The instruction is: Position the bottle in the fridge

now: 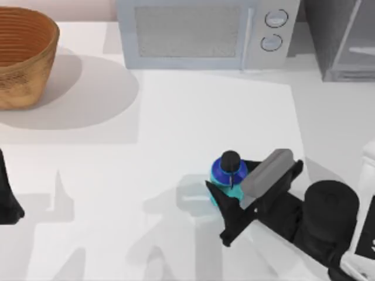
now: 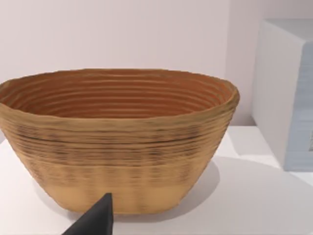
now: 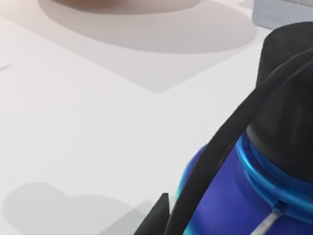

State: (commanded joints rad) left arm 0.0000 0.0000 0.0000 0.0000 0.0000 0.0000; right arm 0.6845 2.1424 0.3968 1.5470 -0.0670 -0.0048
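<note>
Closing round the small cyan bottle with black cap (image 1: 227, 175), lower centre-right, the right gripper's fingers (image 1: 229, 205) look narrowly parted, touching it; seat the grip squarely before lifting toward the dark grey fridge (image 1: 343, 38), upper right. Left arm parked lower left.

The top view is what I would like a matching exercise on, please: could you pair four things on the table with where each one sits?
Things:
1. basket
2. microwave
3. fridge
4. bottle

Places:
A. far right corner of the table
B. near middle, right of centre, at the right claw
C. far left corner
D. far edge, centre, between the other two far things

Pairs: 1-C, 2-D, 3-A, 4-B. The left arm is parked at the table's left edge.
</note>
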